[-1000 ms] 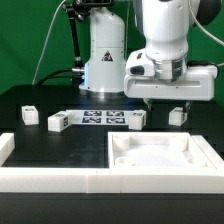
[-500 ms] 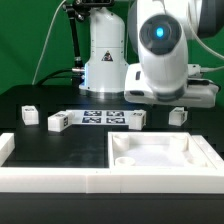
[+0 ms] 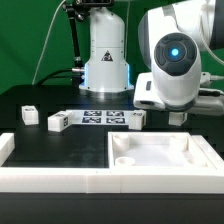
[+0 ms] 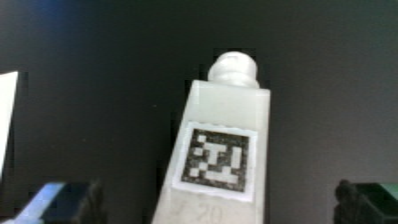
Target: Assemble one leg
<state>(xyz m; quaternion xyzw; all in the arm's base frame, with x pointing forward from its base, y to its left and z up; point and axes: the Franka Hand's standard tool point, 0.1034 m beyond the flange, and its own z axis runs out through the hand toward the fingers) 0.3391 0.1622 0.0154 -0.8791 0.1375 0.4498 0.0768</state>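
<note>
In the wrist view a white leg [image 4: 221,140] lies on the black table, with a black-and-white tag on its upper face and a round peg at its far end. My gripper [image 4: 214,205] is open. Its two dark fingertips [image 4: 63,200] stand wide apart on either side of the leg and do not touch it. In the exterior view this leg [image 3: 177,117] sits at the right, mostly hidden under my hand. Three more legs stand on the table: one at the far left [image 3: 29,114], one next to it [image 3: 57,122], and one right of centre [image 3: 136,119].
The marker board [image 3: 103,118] lies between the legs. A large white square panel [image 3: 160,155] with a raised rim sits at the front right. A white rail [image 3: 50,178] runs along the front edge. The robot base [image 3: 105,55] stands at the back.
My arm has swung toward the exterior view's right and turned at the wrist. The hand now covers the rightmost leg. None of the legs has moved.
</note>
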